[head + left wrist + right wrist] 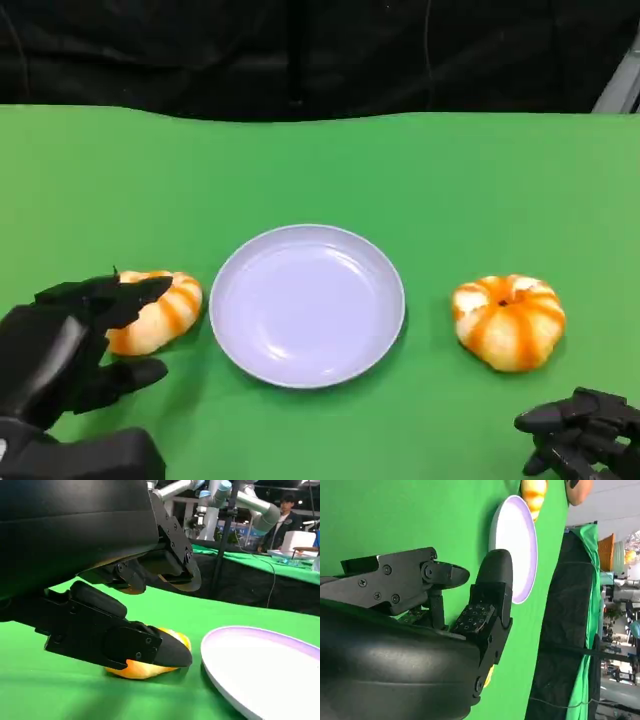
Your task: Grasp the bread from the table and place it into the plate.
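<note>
A lilac plate lies empty in the middle of the green table. One orange-striped bread roll sits just left of it, a second roll to its right. My left hand reaches over the left roll with fingers spread, upper fingers above it and the thumb low beside it. In the left wrist view the roll lies under a black finger, next to the plate. My right hand rests low at the front right, holding nothing, short of the right roll.
A black curtain backs the table's far edge. In the right wrist view the plate and the far roll lie beyond my fingers. A person stands far behind another green table.
</note>
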Controlling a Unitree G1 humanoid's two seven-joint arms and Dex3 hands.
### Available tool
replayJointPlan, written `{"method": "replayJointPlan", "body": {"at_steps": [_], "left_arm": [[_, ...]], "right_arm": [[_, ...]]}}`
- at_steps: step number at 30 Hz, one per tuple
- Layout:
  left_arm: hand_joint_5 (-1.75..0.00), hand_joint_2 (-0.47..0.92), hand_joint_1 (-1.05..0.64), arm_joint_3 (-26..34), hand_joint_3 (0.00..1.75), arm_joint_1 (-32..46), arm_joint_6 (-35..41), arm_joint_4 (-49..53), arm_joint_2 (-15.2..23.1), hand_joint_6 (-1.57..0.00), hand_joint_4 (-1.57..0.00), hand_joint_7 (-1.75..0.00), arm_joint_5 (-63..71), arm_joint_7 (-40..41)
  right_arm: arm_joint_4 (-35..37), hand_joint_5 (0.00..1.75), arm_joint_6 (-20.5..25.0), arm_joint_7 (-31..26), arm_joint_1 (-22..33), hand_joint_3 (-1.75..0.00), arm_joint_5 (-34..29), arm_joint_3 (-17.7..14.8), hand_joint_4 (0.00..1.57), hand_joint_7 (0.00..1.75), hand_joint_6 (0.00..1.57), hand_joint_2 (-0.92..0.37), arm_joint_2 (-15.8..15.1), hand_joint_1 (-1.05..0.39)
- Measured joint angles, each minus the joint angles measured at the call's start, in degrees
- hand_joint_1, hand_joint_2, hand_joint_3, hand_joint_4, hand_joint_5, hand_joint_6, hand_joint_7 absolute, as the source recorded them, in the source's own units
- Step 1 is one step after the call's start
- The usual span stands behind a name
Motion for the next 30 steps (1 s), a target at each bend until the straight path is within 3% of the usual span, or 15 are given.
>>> {"method": "replayJointPlan", "body": {"at_steps": [30], "left_arm": [[0.00, 0.92, -0.68, -9.28, 0.19, -11.15, 3.49, 17.51, 0.68, -0.60, -0.61, 0.00, -0.60, 3.34]], "right_arm": [[0.03, 1.35, -0.07, 0.34, 0.10, -0.38, 0.07, 0.06, 0.71, 0.57, 0.96, -0.92, 0.00, 0.00]]}}
